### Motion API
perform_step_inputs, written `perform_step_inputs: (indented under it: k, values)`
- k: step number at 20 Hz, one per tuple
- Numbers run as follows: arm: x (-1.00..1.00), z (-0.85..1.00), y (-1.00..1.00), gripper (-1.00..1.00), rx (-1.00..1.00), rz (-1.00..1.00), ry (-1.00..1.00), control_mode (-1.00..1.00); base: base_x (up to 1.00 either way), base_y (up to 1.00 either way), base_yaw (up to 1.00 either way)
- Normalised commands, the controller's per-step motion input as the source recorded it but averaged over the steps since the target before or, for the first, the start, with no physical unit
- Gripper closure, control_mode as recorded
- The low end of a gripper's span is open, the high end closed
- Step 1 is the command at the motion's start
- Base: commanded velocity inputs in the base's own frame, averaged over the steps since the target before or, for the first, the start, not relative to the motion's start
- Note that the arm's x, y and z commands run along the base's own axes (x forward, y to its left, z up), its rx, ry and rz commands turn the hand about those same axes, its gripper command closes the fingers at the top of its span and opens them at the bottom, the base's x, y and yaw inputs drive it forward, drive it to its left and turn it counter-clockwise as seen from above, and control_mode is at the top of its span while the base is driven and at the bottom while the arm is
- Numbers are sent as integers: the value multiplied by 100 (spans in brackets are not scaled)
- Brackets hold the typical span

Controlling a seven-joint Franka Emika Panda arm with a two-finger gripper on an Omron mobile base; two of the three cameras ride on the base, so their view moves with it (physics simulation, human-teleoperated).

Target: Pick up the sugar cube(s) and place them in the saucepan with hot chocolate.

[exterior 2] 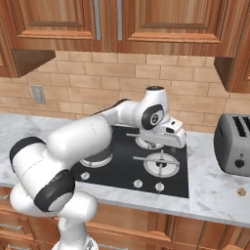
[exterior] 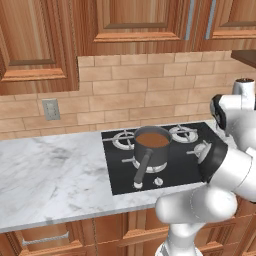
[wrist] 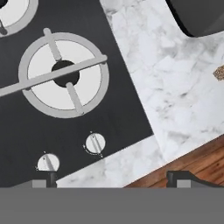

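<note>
While no cube is yet carried, the task reads as barely begun.

Item, nearest: gripper (wrist: 111,177), poised over the cooktop's front right corner; fingertips (wrist: 175,177) stand wide apart with nothing between them.

Item: small brown speckled lump (exterior 2: 240,191) on the marble counter (exterior 2: 215,195) near its front edge, before the toaster (exterior 2: 236,144); probably the sugar cube, though too small to confirm.

Item: cooktop (exterior 2: 122,171), knobs along its front.

Item, farther: saucepan (exterior: 151,146) on a left burner, brown liquid inside, handle pointing forward.

Remaining: grasp, carry, drop.
</note>
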Motion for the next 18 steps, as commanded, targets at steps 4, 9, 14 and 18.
perform_step_inputs:
  k: [4,9,14,18]
  values:
    - [-1,0,-57,-100,0,-5,0,-100,0,0,0]
    - [-8,-3,-59,-100,0,-8,-3,-100,0,0,0]
    - [-1,-2,-68,-100,0,-15,-5,-100,0,0,0]
    - [-12,0,-51,-100,4,-14,-22,-100,0,0,0]
